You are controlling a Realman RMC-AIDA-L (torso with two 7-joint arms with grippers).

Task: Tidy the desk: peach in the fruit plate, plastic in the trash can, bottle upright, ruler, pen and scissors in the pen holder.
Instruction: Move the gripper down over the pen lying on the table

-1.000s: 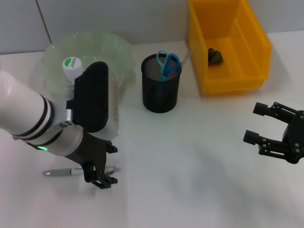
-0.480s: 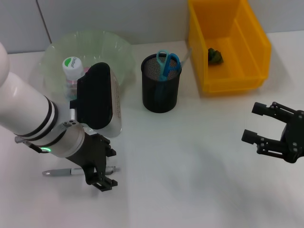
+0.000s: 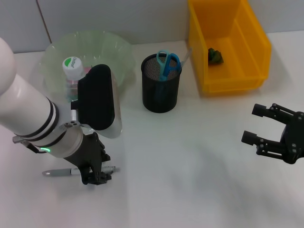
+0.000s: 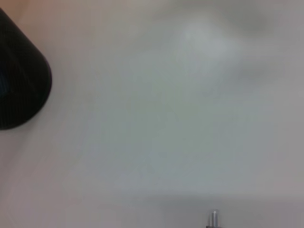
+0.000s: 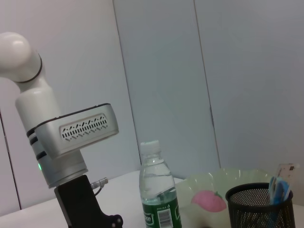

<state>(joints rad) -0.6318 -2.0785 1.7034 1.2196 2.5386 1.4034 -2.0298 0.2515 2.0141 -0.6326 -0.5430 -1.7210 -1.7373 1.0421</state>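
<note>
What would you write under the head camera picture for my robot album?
Left gripper lowered over the pen on the desk, right gripper waiting open.

Left tool (image 3: 97, 176) covers the pen's (image 3: 57, 172) middle; I can't read its finger state. Left arm hides most of the bottle (image 3: 72, 71). Pen holder (image 4: 19, 78) is cut by the left wrist edge, blurred. Ruler (image 5: 286, 172) barely shows.

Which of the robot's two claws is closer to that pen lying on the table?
The left. The left gripper is down right over the pen, fingers either side of it. The right gripper hangs open far across the table, below the yellow bin.
</note>
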